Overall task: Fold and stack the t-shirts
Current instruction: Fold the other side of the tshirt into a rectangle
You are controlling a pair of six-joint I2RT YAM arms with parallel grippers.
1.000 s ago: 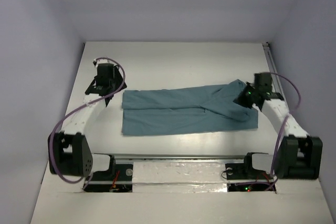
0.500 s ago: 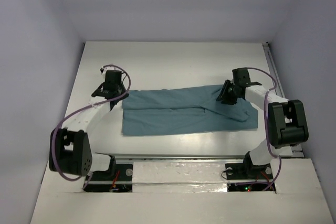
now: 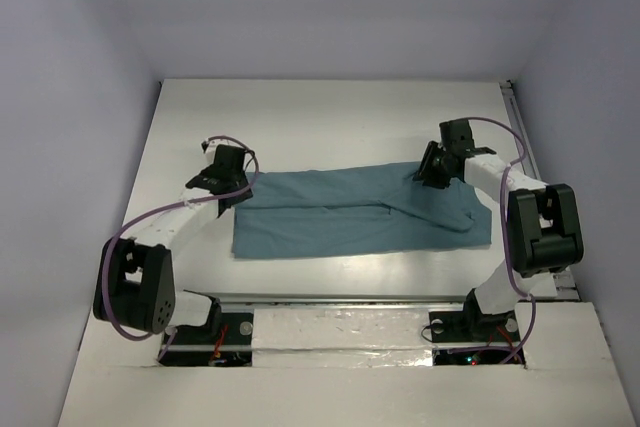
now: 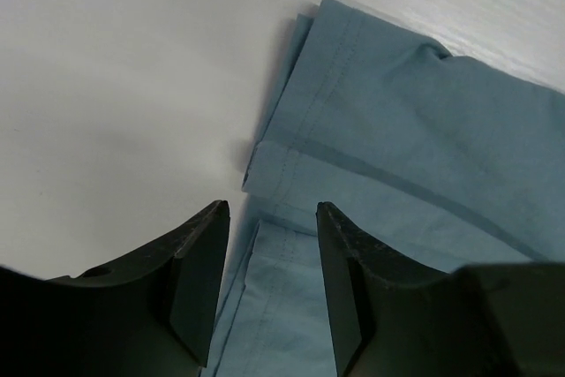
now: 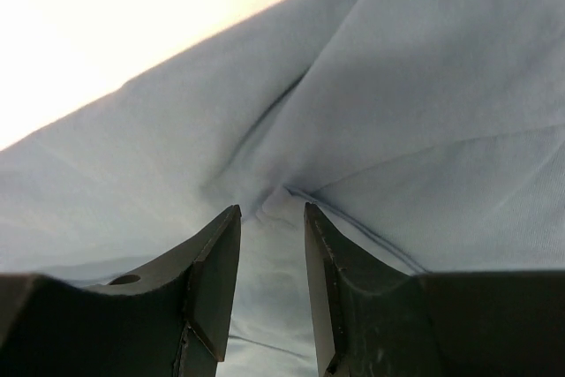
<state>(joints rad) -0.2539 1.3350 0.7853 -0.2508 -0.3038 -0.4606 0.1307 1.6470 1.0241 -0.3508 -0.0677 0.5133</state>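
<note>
The teal t-shirt [image 3: 350, 212] lies as a long folded strip across the middle of the white table [image 3: 330, 117]. Its right part is rumpled where a flap crosses over. My left gripper [image 3: 238, 195] hovers at the strip's far left corner. In the left wrist view its jaws [image 4: 269, 211] stand apart over the stitched hem [image 4: 291, 161], holding nothing. My right gripper [image 3: 427, 173] sits low on the shirt's far edge towards the right. Its jaws [image 5: 271, 211] are open with a small pucker of cloth [image 5: 274, 196] just ahead of the tips.
A metal rail [image 3: 516, 112] runs along the table's right edge. Pale walls close in the back and both sides. Both arm bases [image 3: 200, 317] stand at the near edge, and the right arm's elbow [image 3: 540, 227] stands beside the shirt's right end.
My right gripper has let go of the shirt's right end, opened, and shifted left along the far edge. My left gripper has moved nearer and rightwards onto the left corner.
</note>
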